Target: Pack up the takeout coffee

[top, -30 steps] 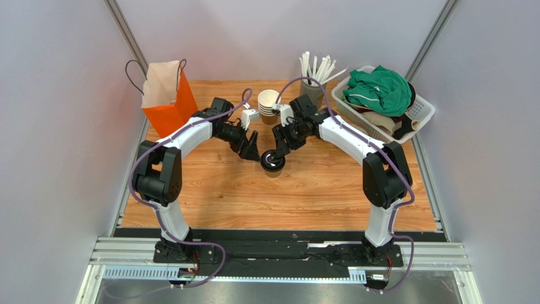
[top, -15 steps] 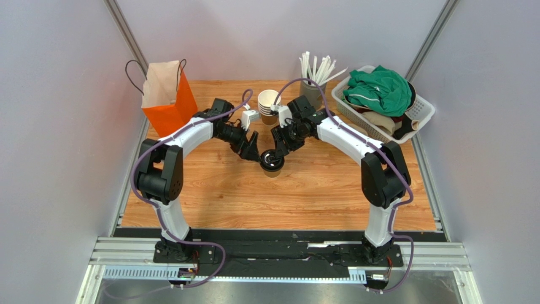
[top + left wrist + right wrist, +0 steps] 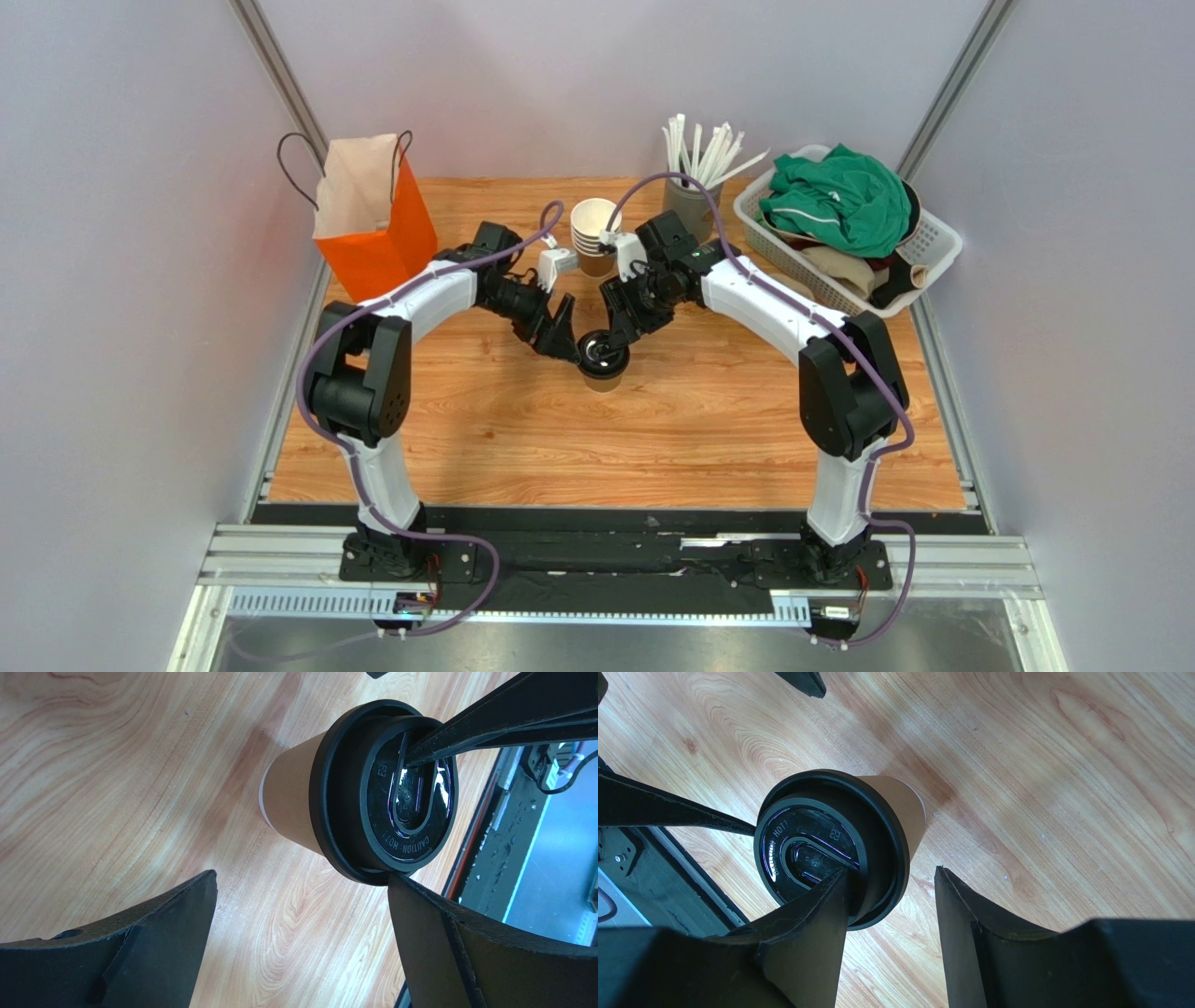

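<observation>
The takeout coffee stands upright on the wooden counter, about mid-way between the two arms, with its black lid seated on the tan cup. So the capping looks done, while the packing itself is not yet begun. The right fingers are parted: one tip rests in the lid's recess and the other hangs just outside the rim, with bare wood showing between it and the cup, so nothing is clamped. The left fingers are spread wide and empty, with the cup just ahead of them. The orange bag stands open, well apart at the far left, so I judge the grasp, the carry and the lowering in all remain. The lid's embossing reads "CAUTION HOT"; a small number beside it is unclear.
</observation>
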Tool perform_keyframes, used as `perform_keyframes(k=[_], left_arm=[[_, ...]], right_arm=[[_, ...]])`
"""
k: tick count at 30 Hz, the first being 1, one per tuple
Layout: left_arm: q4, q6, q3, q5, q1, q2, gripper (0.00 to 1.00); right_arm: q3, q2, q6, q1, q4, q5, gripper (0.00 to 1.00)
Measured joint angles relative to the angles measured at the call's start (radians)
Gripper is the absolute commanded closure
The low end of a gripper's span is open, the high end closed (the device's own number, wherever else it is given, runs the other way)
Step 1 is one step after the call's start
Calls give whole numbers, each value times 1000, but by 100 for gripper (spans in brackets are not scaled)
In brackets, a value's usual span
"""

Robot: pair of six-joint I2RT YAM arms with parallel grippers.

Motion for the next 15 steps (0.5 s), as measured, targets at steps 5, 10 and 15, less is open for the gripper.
perform_keyframes(k=[5, 10, 15], left_arm=[[-9, -10, 3, 20, 0, 19, 6], [-46, -23, 20, 51, 0, 51, 13], [-73, -31, 35, 79, 0, 69, 23]], right_arm=[[0, 0, 0, 0, 0, 5, 50], [0, 0, 0, 2, 5, 12, 50], [1, 0, -2, 7, 8, 24, 50]])
